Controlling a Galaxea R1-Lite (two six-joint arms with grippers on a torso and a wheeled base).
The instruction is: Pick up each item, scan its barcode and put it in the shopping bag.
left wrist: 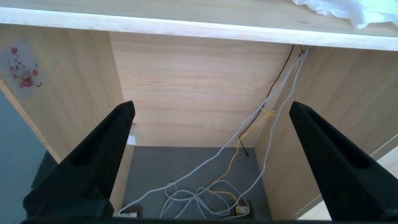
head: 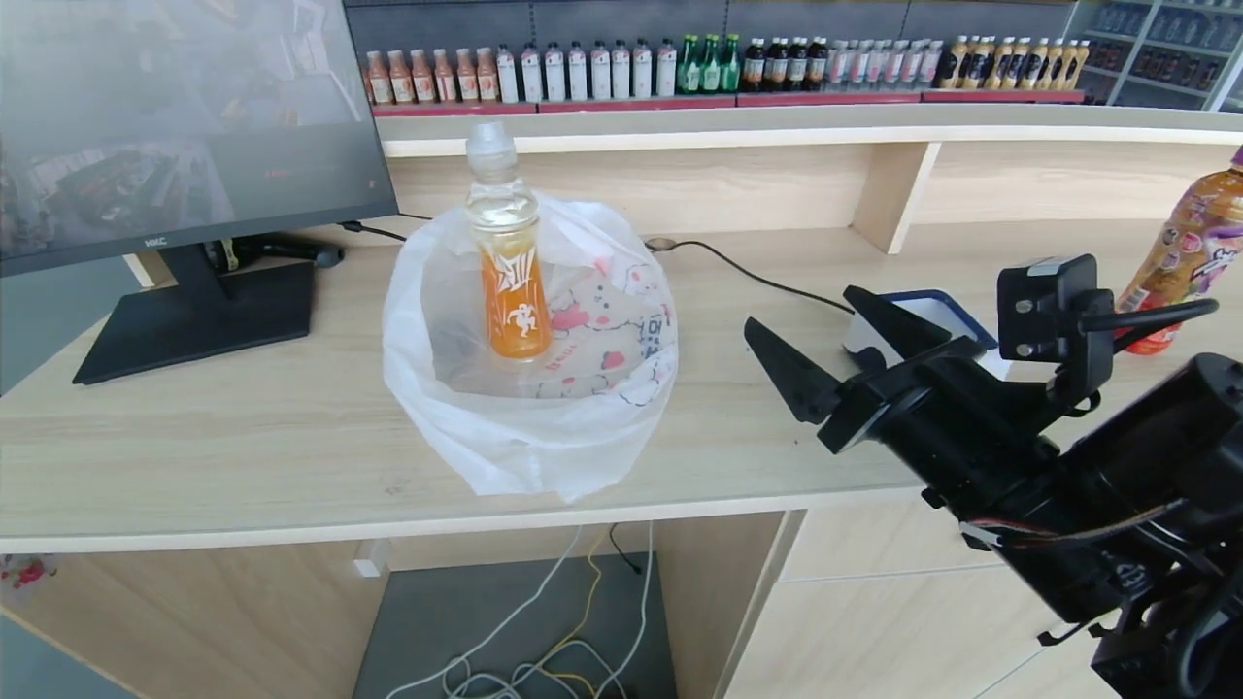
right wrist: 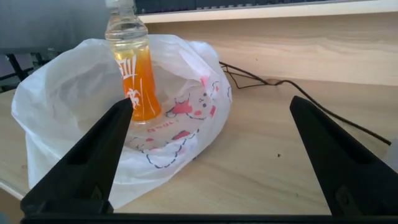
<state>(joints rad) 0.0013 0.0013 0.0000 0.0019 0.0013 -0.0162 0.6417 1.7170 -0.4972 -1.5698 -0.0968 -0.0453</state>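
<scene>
With your right gripper (head: 798, 313) spread wide and empty, turn toward the second bottle (head: 1187, 254) at two o'clock and clasp its body squarely.

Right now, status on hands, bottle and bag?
Right hand open, empty, over counter beside shopping bag. Left hand open, in front of counter. Orange bottle upright in bag. Second bottle on counter, far right.

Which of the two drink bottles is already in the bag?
The clear-capped orange bottle, standing upright inside the shopping bag. The other bottle, with a purple cap and colourful label, stands out on the counter at the robot's far right.
</scene>
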